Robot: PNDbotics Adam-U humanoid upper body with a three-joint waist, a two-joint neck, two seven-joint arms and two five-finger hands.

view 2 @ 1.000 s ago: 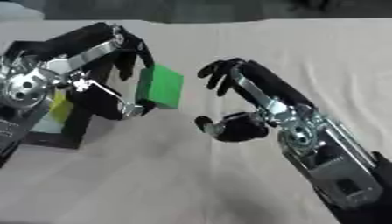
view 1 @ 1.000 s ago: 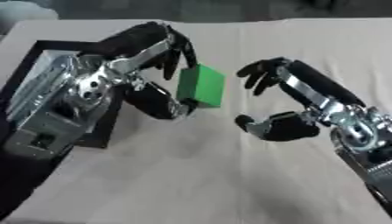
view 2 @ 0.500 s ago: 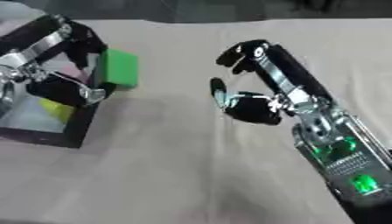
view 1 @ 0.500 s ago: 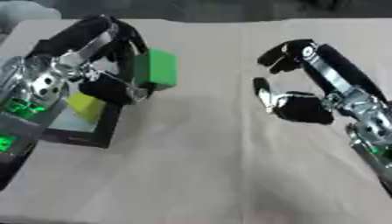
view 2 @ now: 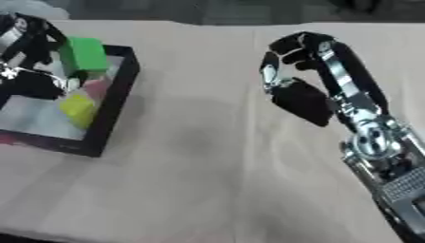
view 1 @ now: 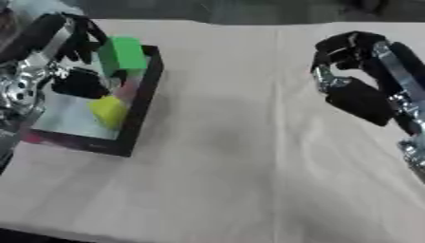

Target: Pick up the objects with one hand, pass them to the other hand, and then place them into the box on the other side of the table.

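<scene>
Over at the left edge of the tabletop point(view 1: 249, 156) sits the box point(view 1: 137, 118), a shallow black-walled tray with a pale floor, and that's where the action is. Biggest mover is the left robot hand point(view 1: 62, 57), reaching in from the left with its fingers and thumb curled round the green block point(view 1: 123, 54), which hangs over the far right corner of the box, well above the rim as far as I can tell. The right robot hand point(view 2: 299, 80) is out over the right side of the tabletop, well apart from the box, fingers curled and holding nothing. So to me the handover part looks finished and we're at the placing step: what's needed next is probably lowering the block a good way toward the box floor, clear of the wall, then letting the fingers open. The block is a cube, tilted a little, broad green face up toward the camera. Already lying inside are a yellow block point(view 1: 108, 110) near the right wall and something pinkish point(view 2: 98, 88) beside it, so the drop should aim at bare floor.
</scene>
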